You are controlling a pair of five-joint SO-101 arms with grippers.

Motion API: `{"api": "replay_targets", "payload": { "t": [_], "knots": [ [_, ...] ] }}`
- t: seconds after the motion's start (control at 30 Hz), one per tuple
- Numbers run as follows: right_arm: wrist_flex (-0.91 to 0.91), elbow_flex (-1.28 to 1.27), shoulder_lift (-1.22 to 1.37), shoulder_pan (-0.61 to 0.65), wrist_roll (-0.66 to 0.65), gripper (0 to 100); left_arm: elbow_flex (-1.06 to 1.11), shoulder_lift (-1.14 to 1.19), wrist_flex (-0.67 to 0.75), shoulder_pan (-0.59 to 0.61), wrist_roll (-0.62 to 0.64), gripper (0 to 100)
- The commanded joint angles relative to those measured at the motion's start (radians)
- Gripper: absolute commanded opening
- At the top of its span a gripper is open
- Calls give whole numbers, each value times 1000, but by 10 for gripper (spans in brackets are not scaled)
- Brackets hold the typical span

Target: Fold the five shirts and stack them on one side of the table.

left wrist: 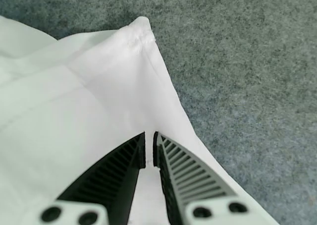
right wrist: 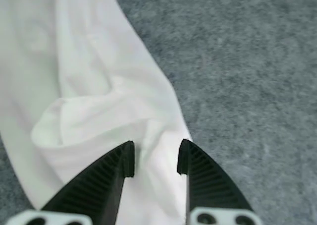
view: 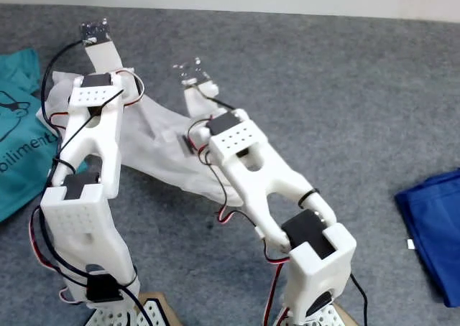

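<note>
1. Closest in, way over on the right side of the grey table (view: 345,110): blue shirt (view: 435,225), lying in a neat, folded bundle and running off the edge of the high view. Small white tag visible on its near side.
2. A bit further out, on the opposite side: teal shirt (view: 18,132), spread out fairly flat with some pale print on it, partly hidden behind the left arm (view: 93,132) from up high. Seems to sit right against the white cloth, though can't tell if actually touching.
3. Middle of the table: white shirt (view: 154,143), rumpled and strung out in a long band from under the left arm across to beneath the right arm (view: 251,168). Not folded yet, and no stack anywhere so far.
4. Next out, right gripper (right wrist: 156,160): partly open, hovering directly above a rolled-up fold of the white shirt close to its edge, bare grey table just beside. Not clamping anything.
5. Furthest out, left gripper (left wrist: 149,148): squeezed nearly together, only a thin slit showing, white cloth right in that slit, so looks pinched onto the white shirt. Hemmed corner of the shirt poking out past the tips, grey table beyond.
</note>
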State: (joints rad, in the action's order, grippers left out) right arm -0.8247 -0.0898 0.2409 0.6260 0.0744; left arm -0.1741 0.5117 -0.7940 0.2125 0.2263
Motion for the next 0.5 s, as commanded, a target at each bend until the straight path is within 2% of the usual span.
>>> {"api": "replay_targets", "payload": {
  "t": [0.0, 0.1, 0.23, 0.47],
  "knots": [
    [-7, -24, -13, -50, -9, 109, -41, -10, 17, -16, 8, 62],
    [-7, -31, -13, -67, -8, 2, -39, -10, 17, -24, 8, 62],
    [-7, -30, -13, -97, -6, 8, -44, -8, 25, -24, 8, 7],
    [-7, -31, -79, -234, -3, 6, -38, -8, 95, -31, 8, 5]
  ]
}}
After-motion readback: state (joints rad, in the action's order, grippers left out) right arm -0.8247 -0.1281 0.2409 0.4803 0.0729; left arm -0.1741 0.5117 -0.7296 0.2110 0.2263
